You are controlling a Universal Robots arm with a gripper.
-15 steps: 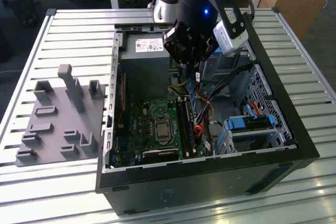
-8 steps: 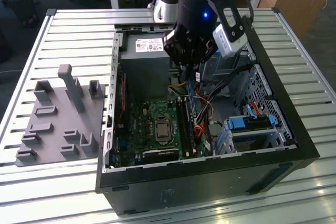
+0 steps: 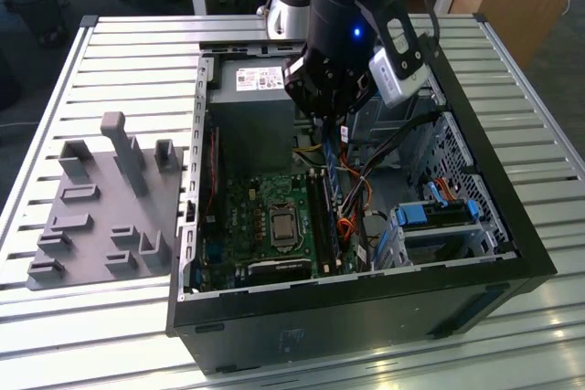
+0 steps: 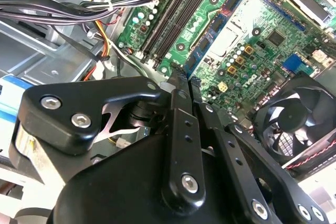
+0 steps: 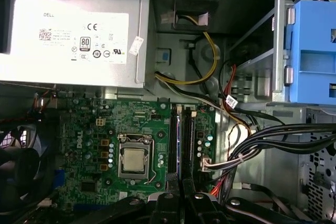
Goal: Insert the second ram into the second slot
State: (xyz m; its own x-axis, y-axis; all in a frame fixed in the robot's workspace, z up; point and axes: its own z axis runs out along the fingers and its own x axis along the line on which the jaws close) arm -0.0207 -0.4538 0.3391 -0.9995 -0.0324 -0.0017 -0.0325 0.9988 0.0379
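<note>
Looking into the open PC case (image 3: 512, 253) on the slatted worktop (image 3: 137, 43): the arm is down over the board, pincer (image 4: 182, 78) clamped on the second ram (image 4: 218, 22), one finger on each flat face of the stick

Stick is held on edge and runs lengthwise, parallel to the dark memory slots (image 4: 176, 17) on the green motherboard (image 5: 105, 124). In the first wrist view it reads as a thin blue line between two dark slot rails, straight out from the fingertips. In the exterior view the blue strip sits under the pincer, right at the slot bank

Can't tell whether its lower edge is touching a slot or just above one, and can't tell which slot it lines up with

Around it:
- CPU socket (image 5: 135, 161) just beside the slots, bare metal lid showing
- black cable bundle (image 5: 278, 135) on the other side of the slots from the socket, near but apart from the stick
- silver power supply (image 5: 73, 35) at the end of the case beyond the board
- black fan (image 4: 294, 121) near the board edge
- blue drive caddy (image 5: 315, 51) past the cables
- grey fixture tray (image 3: 101, 207) on the worktop at the exterior view's left, well apart from the arm
</note>
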